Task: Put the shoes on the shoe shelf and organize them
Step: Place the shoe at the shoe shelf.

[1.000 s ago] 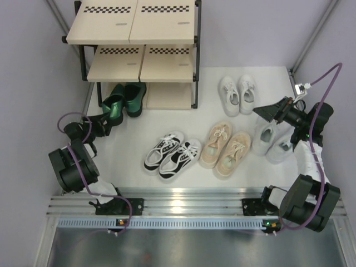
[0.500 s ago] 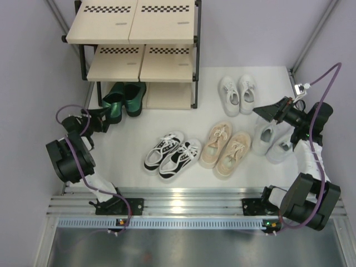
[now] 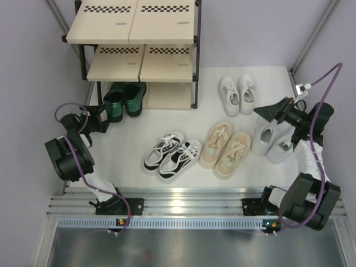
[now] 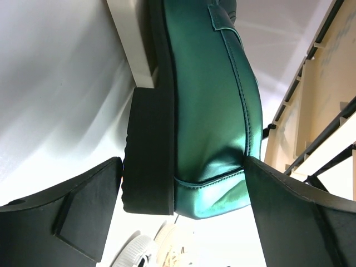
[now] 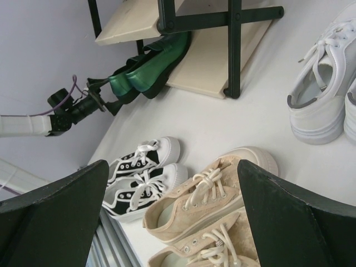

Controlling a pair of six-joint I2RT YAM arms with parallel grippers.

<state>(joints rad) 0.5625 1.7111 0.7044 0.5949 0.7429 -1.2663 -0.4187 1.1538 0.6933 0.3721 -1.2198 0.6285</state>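
Far left of the tabletop (image 3: 183,119): a three-tier shelf (image 3: 139,16), black frame, pale boards edged with checkered strips

On its bottom board, at the left end: the dark green shoes (image 3: 123,95), side by side, toes tucked in under the upper tiers, heels poking out toward the arms

At the heel of the leftmost green shoe: the left jaws, spread wide, one on the black sole side and one on the glossy upper side, each just beside the shoe. Contact with either side: cannot tell. From the left wrist, shows the chunky heel block sitting between them and the sole lying against the edge of the bottom board

Out on the tabletop in front of the shelf: the black-and-white sneakers (image 3: 171,153), laced, paired, toes angled away to the right. Just to their right: the tan sneakers (image 3: 225,149), also paired, angled the same way. Beyond those and right of the shelf: the small white sneakers (image 3: 237,93), well apart from the rack. At the right edge, just beside the tan pair: the pale grey sneakers (image 3: 262,139)

Above that grey pair: the right jaws, wide open, holding nothing, clear of every shoe
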